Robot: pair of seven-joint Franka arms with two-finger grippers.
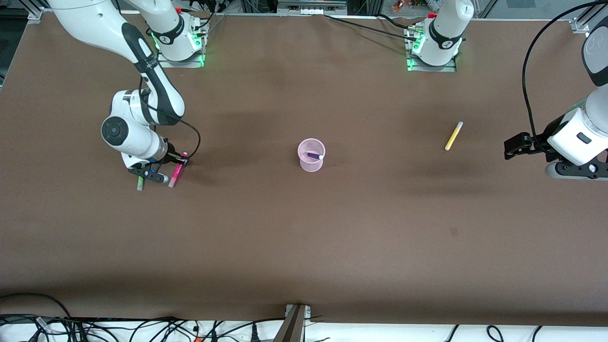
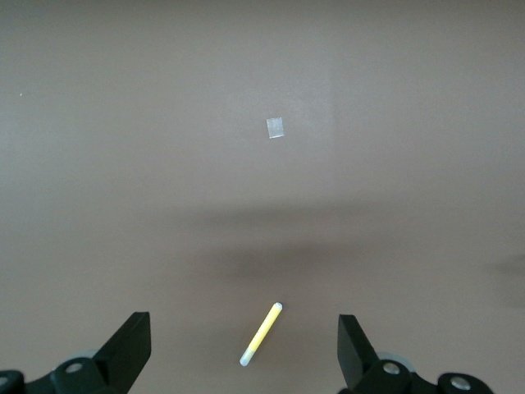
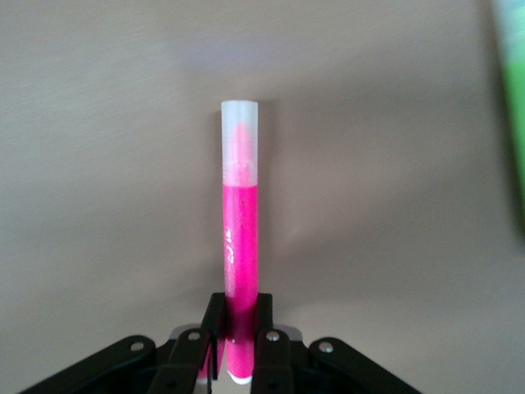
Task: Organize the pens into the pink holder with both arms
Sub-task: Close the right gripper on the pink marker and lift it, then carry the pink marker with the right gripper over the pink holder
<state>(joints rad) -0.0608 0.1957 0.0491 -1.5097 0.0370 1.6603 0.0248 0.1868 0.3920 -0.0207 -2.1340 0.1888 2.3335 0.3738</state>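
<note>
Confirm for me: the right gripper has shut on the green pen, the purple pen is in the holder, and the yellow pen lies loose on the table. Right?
Not quite. The right gripper has shut on the pink pen, not the green one, which lies on the table beside it; the right wrist view shows this. The purple pen is in the holder, and the yellow pen lies loose.

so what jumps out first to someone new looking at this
The right tool, at the right arm's end of the table, is shut on a magenta-pink pen, with a green pen beside it. Mid-table, the pale pink mesh holder has a dark purple pen inside. The left tool hovers open over a yellow pen.
</note>
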